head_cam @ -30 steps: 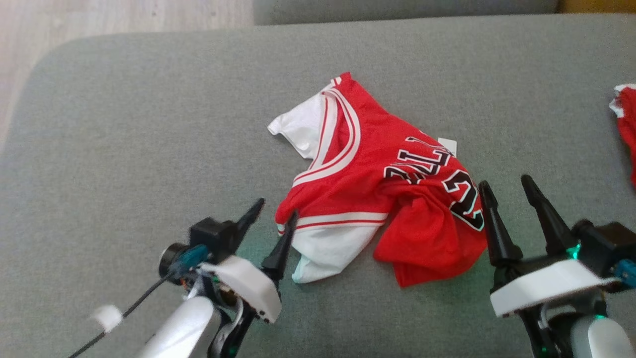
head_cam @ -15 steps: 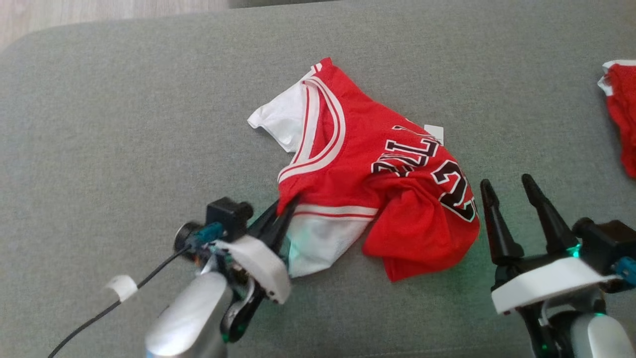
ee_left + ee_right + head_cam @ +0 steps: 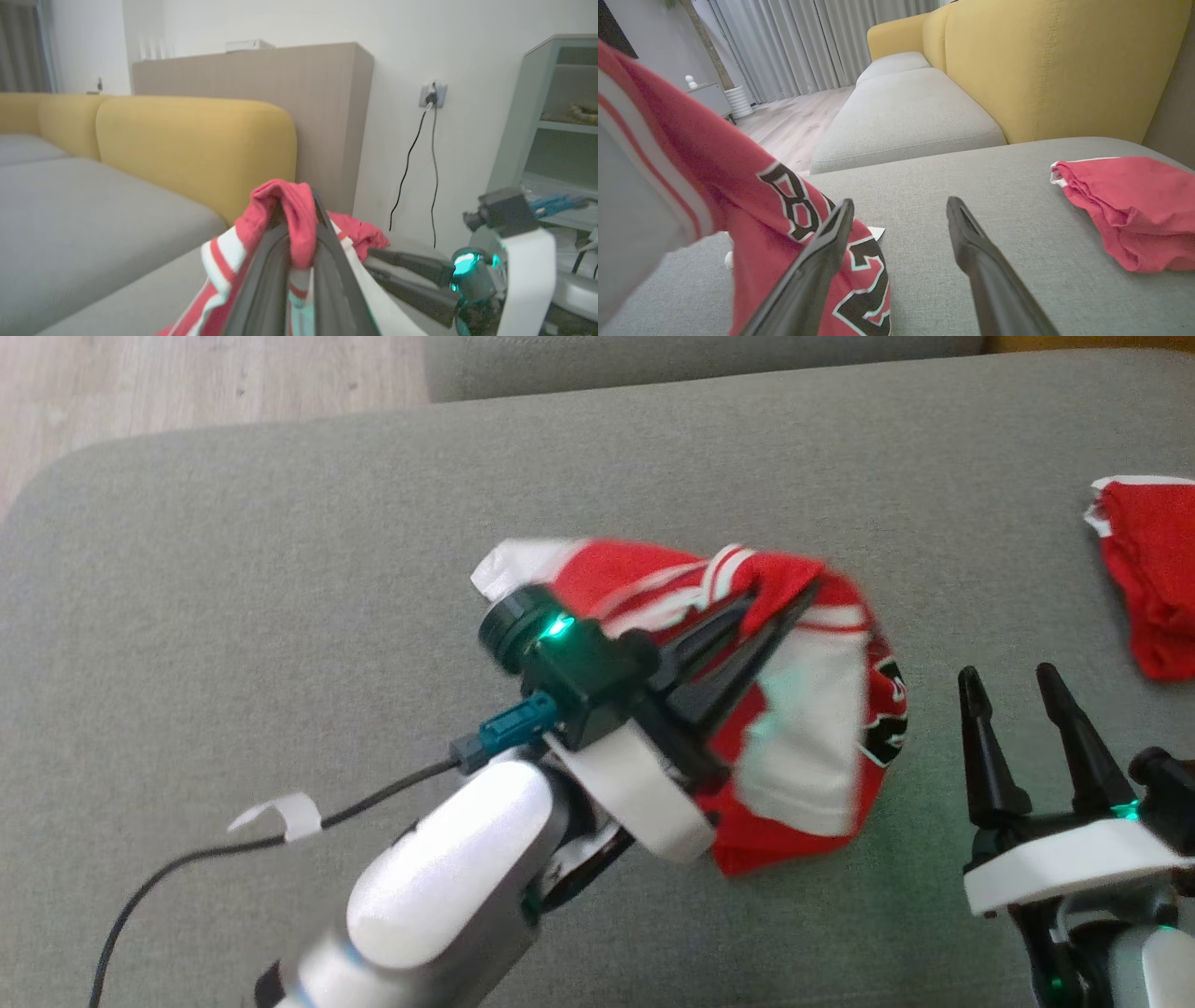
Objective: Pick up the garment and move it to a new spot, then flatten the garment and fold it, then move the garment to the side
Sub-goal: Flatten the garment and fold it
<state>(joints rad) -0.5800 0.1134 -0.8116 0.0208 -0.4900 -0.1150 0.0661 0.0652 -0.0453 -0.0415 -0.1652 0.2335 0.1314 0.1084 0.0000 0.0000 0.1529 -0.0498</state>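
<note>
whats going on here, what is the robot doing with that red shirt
The left gripper is shut on a bunched edge of the red and white jersey and holds it up, the rest hanging toward the grey sofa cushion. The right gripper is open beside it, holding nothing. A second red garment lies on the cushion to the right.

the grey cushion is lying open on the left. the jersey is hanging in the middle, and another red cloth is blocking the right edge.
</note>
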